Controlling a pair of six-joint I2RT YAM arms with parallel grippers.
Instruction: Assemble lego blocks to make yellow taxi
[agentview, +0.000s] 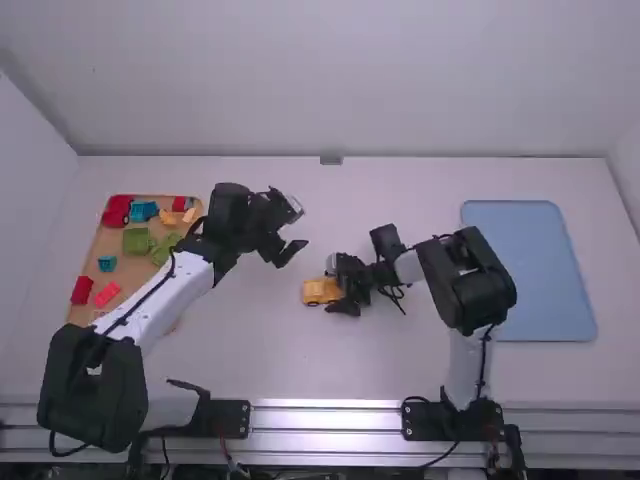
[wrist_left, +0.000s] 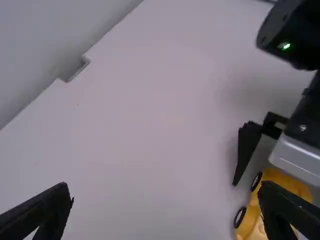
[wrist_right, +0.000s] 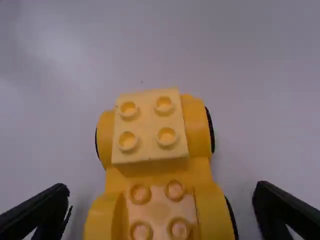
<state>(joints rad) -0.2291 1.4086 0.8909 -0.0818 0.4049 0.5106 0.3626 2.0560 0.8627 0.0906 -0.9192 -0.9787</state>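
One yellow car, wheeled, with a pale yellow block on top, stood upright on the surface, between the wide-parted fingers of the right gripper; block's seating, firm or loose, could not be told. One left gripper, fingers wide and empty, hung near the car, above the surface. Risks, as judged: an off-centre close by the right gripper might have rolled or skewed the car, a high pinch might have popped the block loose, and a careless left approach might have knocked the two grippers together.
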